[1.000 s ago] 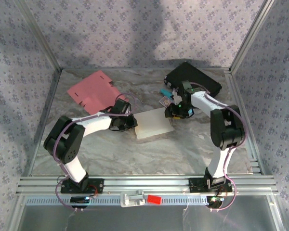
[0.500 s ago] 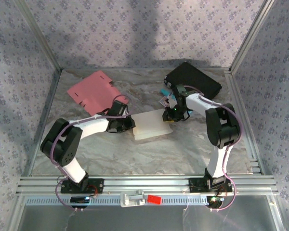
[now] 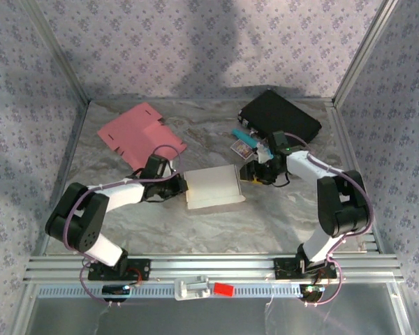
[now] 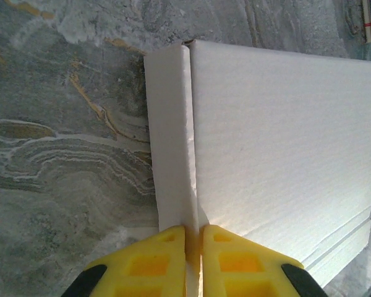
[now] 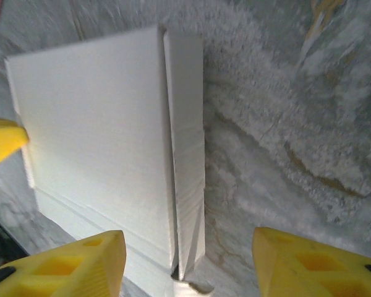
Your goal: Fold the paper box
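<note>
**Left side pinched, right side open: stay centred on the second flap before closing**

The paper box [image 3: 213, 187] lies flat in the middle of the table, and you are working its two short edges. Your left gripper [image 4: 193, 247] is pinched shut on the raised seam of the left flap [image 4: 170, 136] at the box's 9 o'clock edge, with a thin white sheet showing between the yellow fingers. Treat that as your anchor. Hold it firm and don't drag, because the light card will likely slide.

Your right gripper [image 5: 185, 253] stands at the 3 o'clock edge with its fingers wide apart, holding nothing. The narrow right flap [image 5: 188, 124] lies between them, roughly midway. Stay centred on that flap, line up squarely with the crease, and close gently so it stands rather than crumples.

The pink sheet [image 3: 140, 132] at 10 o'clock and the black case [image 3: 279, 115] at 1 o'clock lie well apart from the work.
</note>
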